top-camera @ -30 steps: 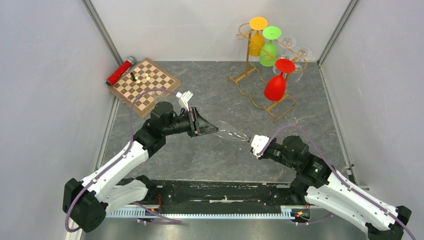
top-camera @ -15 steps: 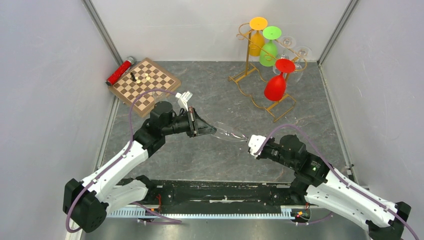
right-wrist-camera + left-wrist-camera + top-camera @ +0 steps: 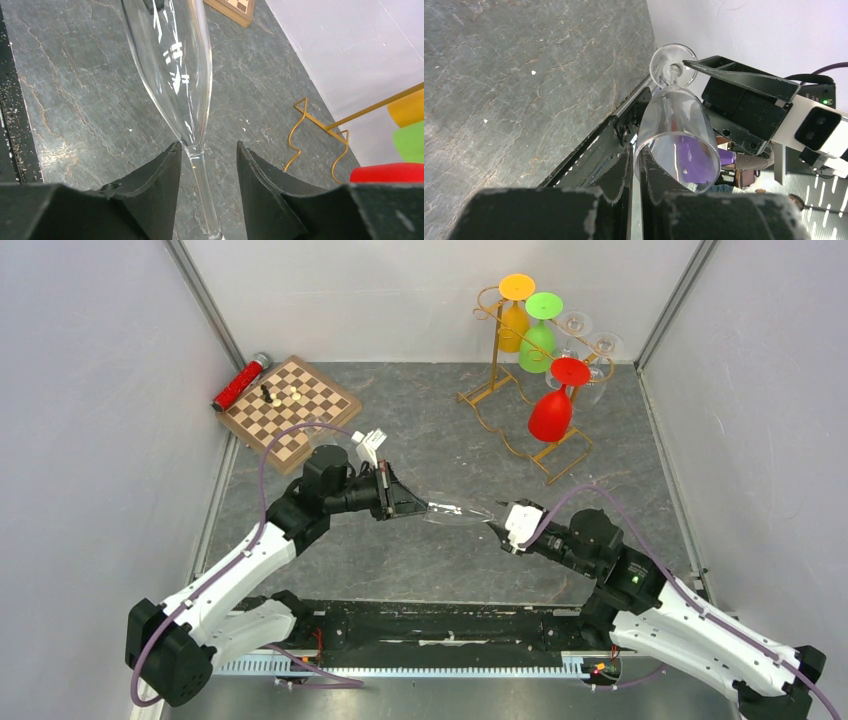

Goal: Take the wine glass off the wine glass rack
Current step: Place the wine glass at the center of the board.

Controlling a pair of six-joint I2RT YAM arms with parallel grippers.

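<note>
The clear wine glass (image 3: 462, 512) hangs level over the mid-worktop (image 3: 440, 420), well apart from the wine glass rack (image 3: 497, 350) at one o'clock. The left jaws pinch its bowl rim; the right jaws stand spread astride the stem. It is probably light, slick and brittle, so the stem seems the safest hold.

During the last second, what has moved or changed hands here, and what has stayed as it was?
The left gripper, shut on the clear glass at its rim, moved slightly toward the near edge, carrying the glass. The right gripper shifted only a little; its open fingers flank the stem without gripping. The rack, coloured glasses and chessboard stayed put.
</note>
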